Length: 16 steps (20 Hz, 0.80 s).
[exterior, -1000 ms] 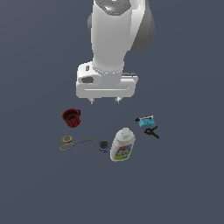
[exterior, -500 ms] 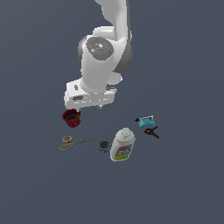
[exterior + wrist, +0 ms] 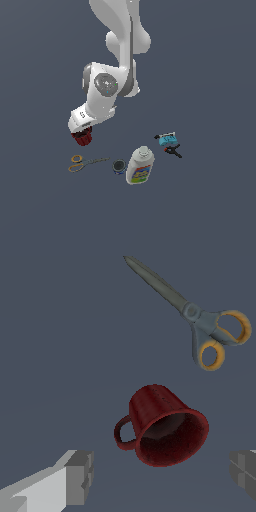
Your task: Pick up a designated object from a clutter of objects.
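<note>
Gripper [image 3: 162, 476] spread wide, fingers flanking the red mug [image 3: 162, 428] (seemingly not touching), scissors [image 3: 200, 321] nearby

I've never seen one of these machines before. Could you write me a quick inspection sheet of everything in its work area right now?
Surface: flat dark grey ground, no marks seen.
Job's thing: red mug, handle to one side, opening facing the wrist camera; in the exterior view it is partly hidden under the arm's hand.
Clutter: orange-handled scissors, small dark can, white bottle beside the can, light-blue object and black clamp apart at the exterior view's right.
Grippers: gripper has its jaws spread wide, one on each side of the mug, not touching it.
Cables: nothing seen.
Surroundings: nothing seen.
</note>
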Available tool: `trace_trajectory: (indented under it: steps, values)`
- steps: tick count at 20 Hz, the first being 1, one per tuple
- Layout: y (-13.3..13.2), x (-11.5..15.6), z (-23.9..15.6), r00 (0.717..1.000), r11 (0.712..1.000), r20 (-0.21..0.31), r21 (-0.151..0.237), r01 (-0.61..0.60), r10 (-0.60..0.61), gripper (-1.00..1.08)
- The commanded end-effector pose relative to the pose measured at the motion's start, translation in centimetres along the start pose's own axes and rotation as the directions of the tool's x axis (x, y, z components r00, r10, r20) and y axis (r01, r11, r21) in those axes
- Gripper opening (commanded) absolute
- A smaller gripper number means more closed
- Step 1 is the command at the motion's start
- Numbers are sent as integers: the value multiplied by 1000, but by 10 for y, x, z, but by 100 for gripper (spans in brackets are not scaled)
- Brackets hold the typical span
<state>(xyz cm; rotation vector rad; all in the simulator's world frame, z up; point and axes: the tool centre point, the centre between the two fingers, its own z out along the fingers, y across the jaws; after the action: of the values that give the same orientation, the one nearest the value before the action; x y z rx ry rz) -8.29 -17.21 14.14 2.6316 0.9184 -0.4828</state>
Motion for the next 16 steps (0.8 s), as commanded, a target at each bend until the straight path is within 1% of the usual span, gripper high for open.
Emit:
trace_trajectory:
  steps: [1,5,9,13,16]
  values:
    - [-1,-9,19,997,997,27,-8,73,-73,108]
    - [-4,-20,41,986,987,58,-9,158,-158,108]
    - [-7,-27,54,974,977,76,-6,213,-212,108]
    - [-8,-30,60,968,972,84,-4,237,-236,108]
    - [-8,-30,59,970,973,82,-3,231,-230,108]
